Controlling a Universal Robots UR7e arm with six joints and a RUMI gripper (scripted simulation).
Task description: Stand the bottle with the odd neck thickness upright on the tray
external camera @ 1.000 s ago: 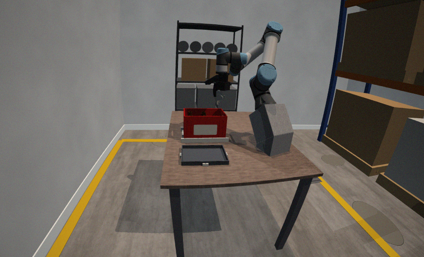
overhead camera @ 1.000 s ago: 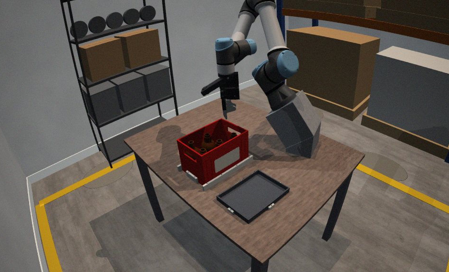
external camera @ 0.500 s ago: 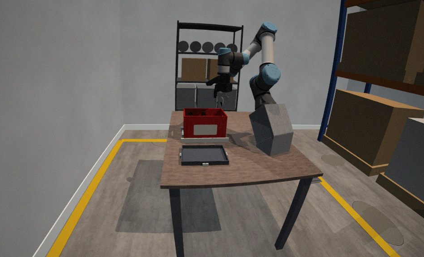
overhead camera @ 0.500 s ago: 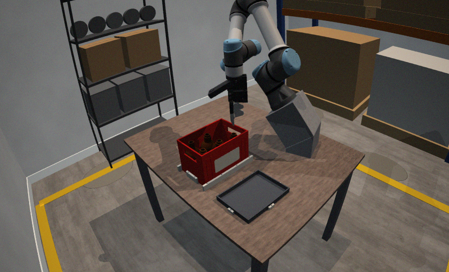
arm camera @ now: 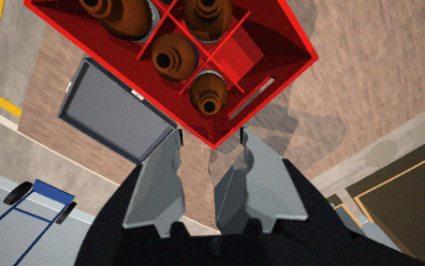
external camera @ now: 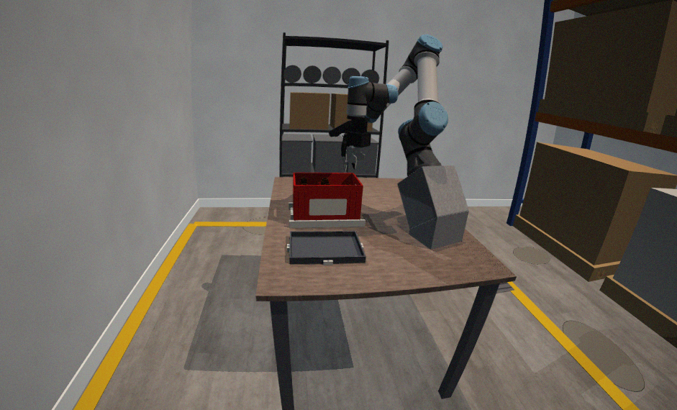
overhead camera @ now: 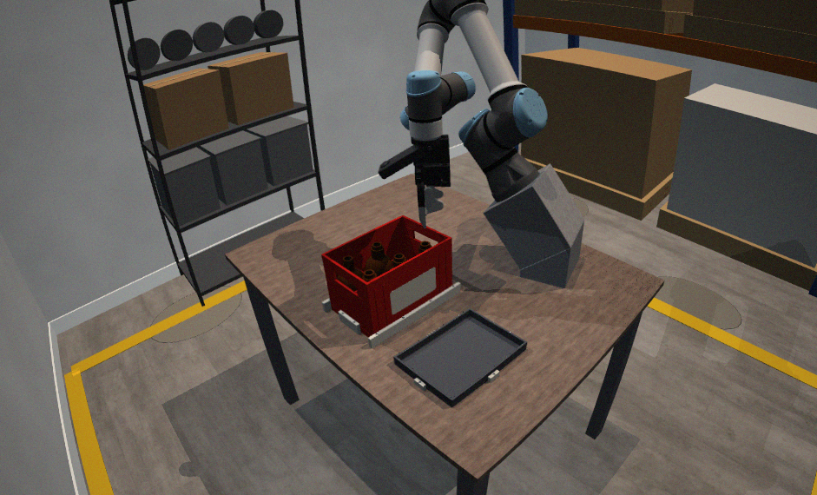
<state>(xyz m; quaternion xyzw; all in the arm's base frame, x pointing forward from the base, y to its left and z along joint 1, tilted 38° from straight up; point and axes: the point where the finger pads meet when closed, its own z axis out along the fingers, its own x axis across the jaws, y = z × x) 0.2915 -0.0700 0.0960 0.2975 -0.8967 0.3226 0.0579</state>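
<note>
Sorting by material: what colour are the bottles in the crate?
Brown bottles, clearest in the wrist view.

Bottles (overhead camera: 375,254) in crate (overhead camera: 379,294) (tray (overhead camera: 424,379) beside)
</note>
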